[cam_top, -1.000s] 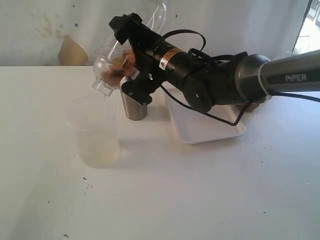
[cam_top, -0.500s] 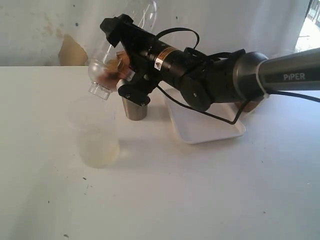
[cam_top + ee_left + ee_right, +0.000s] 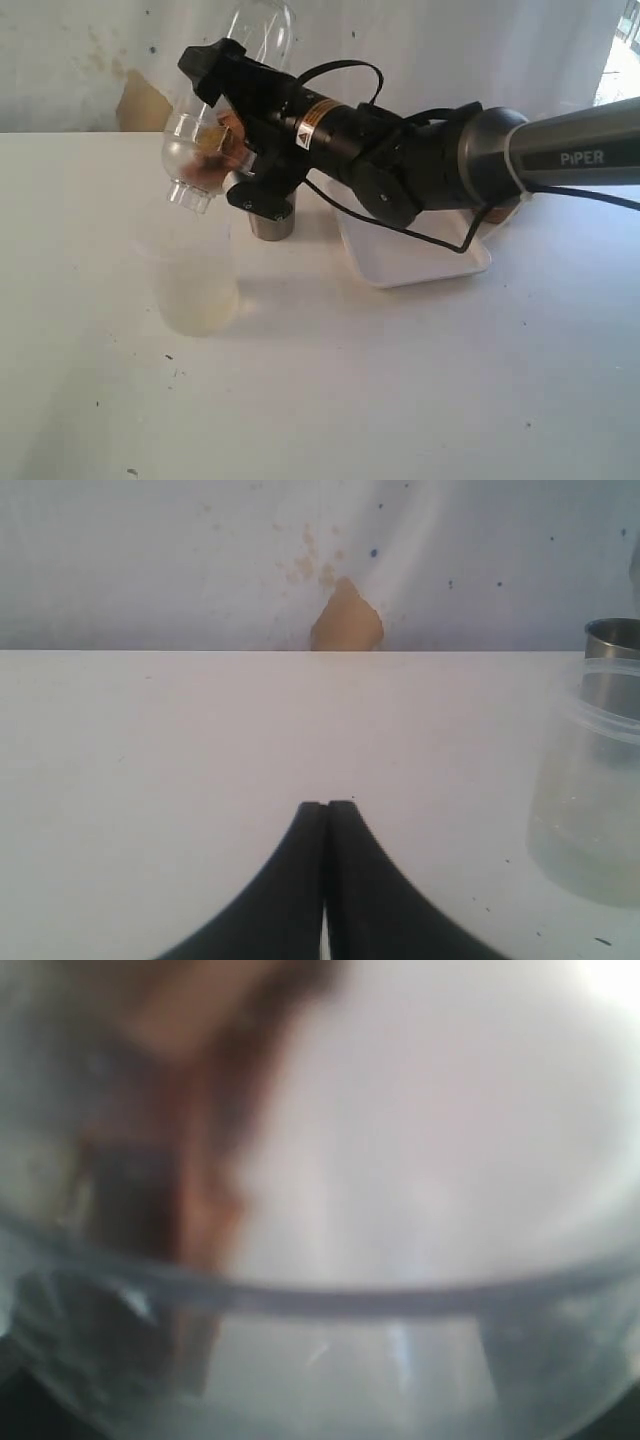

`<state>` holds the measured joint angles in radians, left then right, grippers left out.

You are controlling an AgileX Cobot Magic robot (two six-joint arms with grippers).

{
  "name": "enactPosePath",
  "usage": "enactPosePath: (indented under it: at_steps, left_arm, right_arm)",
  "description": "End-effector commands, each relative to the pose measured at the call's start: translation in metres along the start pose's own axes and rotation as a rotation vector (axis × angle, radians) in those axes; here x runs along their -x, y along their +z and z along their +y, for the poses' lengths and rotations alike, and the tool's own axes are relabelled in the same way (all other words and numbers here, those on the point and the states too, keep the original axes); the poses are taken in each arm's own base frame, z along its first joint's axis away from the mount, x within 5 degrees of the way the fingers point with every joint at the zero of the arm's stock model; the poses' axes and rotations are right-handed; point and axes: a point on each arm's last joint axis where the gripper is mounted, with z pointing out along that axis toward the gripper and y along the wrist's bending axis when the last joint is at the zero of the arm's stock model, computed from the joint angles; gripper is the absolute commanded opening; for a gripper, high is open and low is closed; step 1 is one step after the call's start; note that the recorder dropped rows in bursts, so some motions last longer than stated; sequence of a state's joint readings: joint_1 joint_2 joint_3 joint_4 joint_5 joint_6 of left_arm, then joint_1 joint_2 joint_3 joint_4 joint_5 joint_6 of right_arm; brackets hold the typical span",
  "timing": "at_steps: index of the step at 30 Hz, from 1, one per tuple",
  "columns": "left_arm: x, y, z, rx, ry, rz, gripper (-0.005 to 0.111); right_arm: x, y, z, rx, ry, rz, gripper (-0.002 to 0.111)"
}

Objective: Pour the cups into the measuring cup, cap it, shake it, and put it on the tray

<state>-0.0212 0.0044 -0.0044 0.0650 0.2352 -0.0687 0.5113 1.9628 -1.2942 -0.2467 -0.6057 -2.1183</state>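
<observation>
The measuring cup [image 3: 192,285], clear with pale liquid low inside, stands left of centre; it also shows in the left wrist view [image 3: 595,780]. My right gripper [image 3: 228,81] is shut on a clear container and holds it tilted just above the cup's rim. The right wrist view is filled by the blurred clear container. The steel tumbler [image 3: 271,222] stands upright behind the gripper, seen too as [image 3: 612,638]. The white tray [image 3: 420,258] lies to the right. My left gripper [image 3: 327,806] is shut on nothing, well above bare table.
A dark brown rounded shape [image 3: 508,211] peeks out behind the right arm beyond the tray. A wall with a tan patch [image 3: 346,618] closes the table's far edge. The right arm reaches across the tray and the tumbler.
The right gripper has carried the clear container a little leftward over the measuring cup. The left gripper's state is unchanged.
</observation>
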Motion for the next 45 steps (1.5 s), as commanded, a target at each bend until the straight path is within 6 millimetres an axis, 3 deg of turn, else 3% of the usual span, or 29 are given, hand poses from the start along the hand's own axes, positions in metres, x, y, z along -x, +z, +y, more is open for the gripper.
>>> enactPosePath:
  at_steps: [1,45]
  left_arm:
    - [-0.0011,0.0000,-0.0001,-0.001,-0.002,-0.002,0.000]
    - [-0.0011,0.0000,-0.0001,-0.001,-0.002,-0.002,0.000]
  right_arm:
    - [-0.0084,-0.0011,-0.0125,-0.070,-0.036,0.033,0.000]
    - [-0.0098,-0.0014,-0.0155,-0.102,-0.039,0.050,0.000]
